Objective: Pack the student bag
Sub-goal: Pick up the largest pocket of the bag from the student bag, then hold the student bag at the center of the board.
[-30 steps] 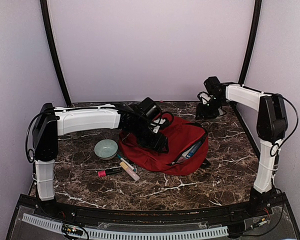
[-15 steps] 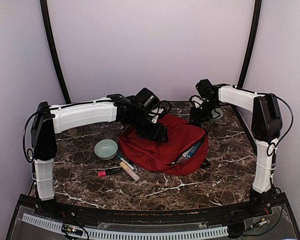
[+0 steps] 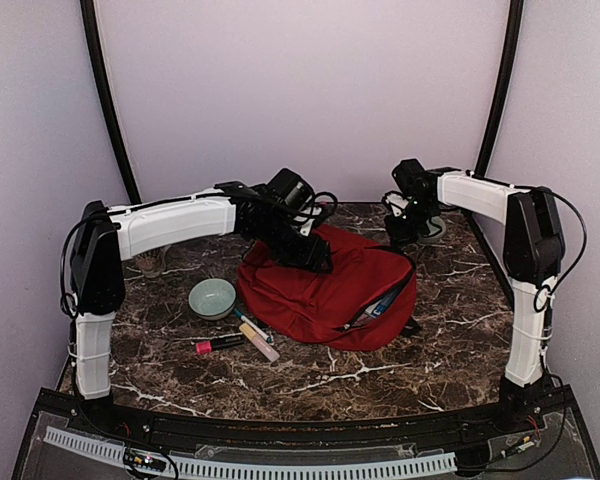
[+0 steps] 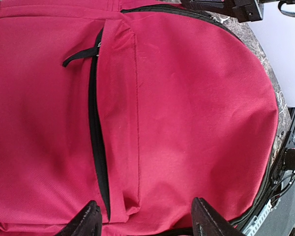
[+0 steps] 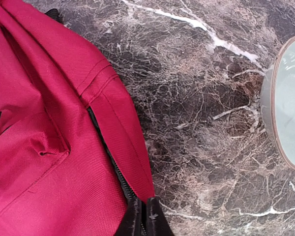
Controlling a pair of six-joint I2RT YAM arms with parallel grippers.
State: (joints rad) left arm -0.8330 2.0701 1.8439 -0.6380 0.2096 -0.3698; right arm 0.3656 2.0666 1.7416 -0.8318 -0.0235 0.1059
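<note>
The student bag (image 3: 320, 295) lies flat in the middle of the table, dark red, with its side zipper open at the right. Blue items (image 3: 385, 298) show in that opening. My left gripper (image 3: 315, 262) hovers open over the bag's far half. In the left wrist view (image 4: 145, 221) it is empty above the bag's front pocket (image 4: 118, 113). My right gripper (image 3: 398, 238) is at the bag's far right corner. In the right wrist view it (image 5: 143, 216) is shut on the zipper line at the bag's edge (image 5: 39, 147).
A green bowl (image 3: 212, 296) sits left of the bag. A pink marker (image 3: 220, 343) and a cream one (image 3: 260, 342) lie in front of it. Another bowl (image 3: 432, 230) stands at the back right, also in the right wrist view (image 5: 290, 103).
My left gripper has risen and moved toward the bag's far side. My right arm has hardly moved from the bag's far edge.
</note>
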